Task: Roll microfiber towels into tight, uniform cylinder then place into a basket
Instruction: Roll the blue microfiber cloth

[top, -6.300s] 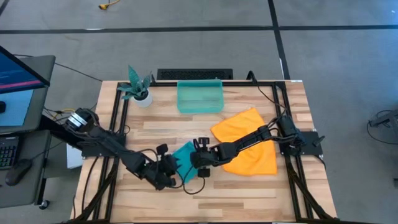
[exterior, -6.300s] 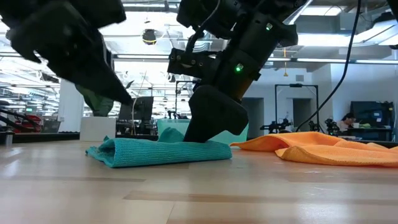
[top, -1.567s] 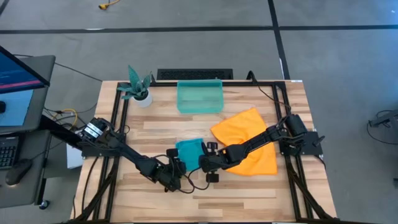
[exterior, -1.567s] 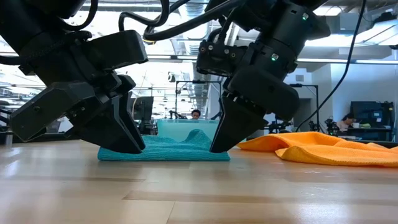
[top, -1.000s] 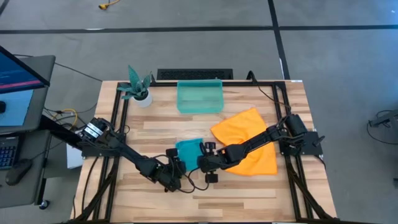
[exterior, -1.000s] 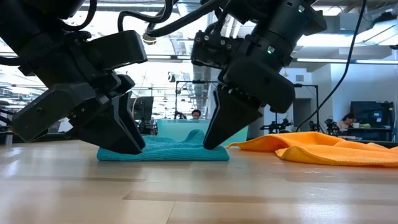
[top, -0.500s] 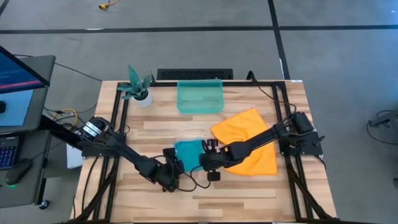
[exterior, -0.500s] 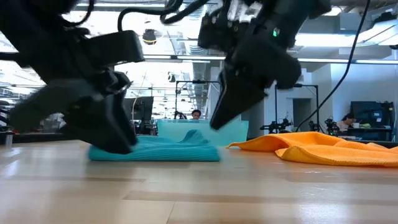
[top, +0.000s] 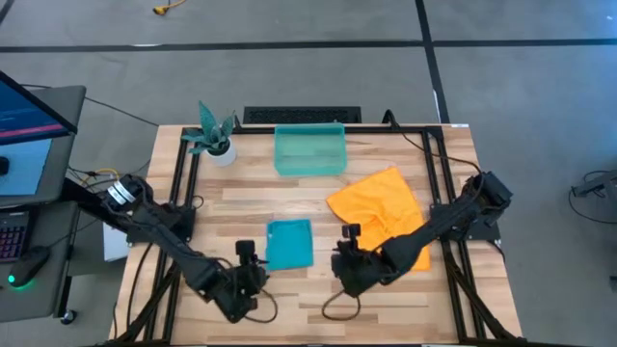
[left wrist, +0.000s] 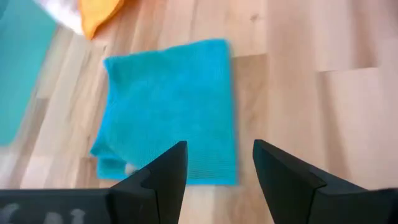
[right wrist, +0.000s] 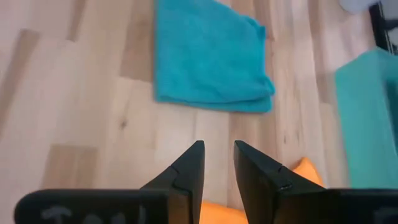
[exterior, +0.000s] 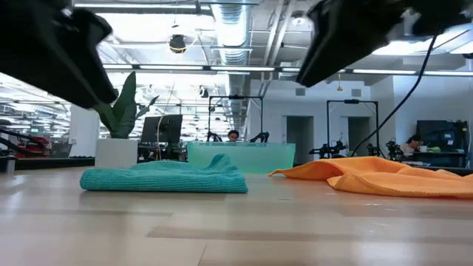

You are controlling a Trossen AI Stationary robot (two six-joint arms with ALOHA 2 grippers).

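The teal-blue towel [top: 289,243] lies folded flat on the table's middle; it also shows in the low view [exterior: 166,177], the left wrist view [left wrist: 171,109] and the right wrist view [right wrist: 211,59]. The orange-yellow towel [top: 378,214] lies loosely spread to its right. The teal basket [top: 310,149] stands at the far edge. My left gripper [top: 249,258] hangs open just near-left of the teal towel, with its fingers apart [left wrist: 217,163]. My right gripper [top: 345,249] hangs near-right of it, with a narrow gap between its fingers [right wrist: 217,149]. Both touch nothing.
A white pot with a teal plant [top: 214,137] stands at the far left corner. The right arm [top: 434,226] reaches over the orange towel. Bare wood lies along the near edge [top: 308,308] and between the teal towel and the basket.
Both grippers have let go of the teal towel, risen and drawn back toward the near edge, the left to the near left, the right to the near right. The towel has slid a little toward the table's left and lies folded flat.
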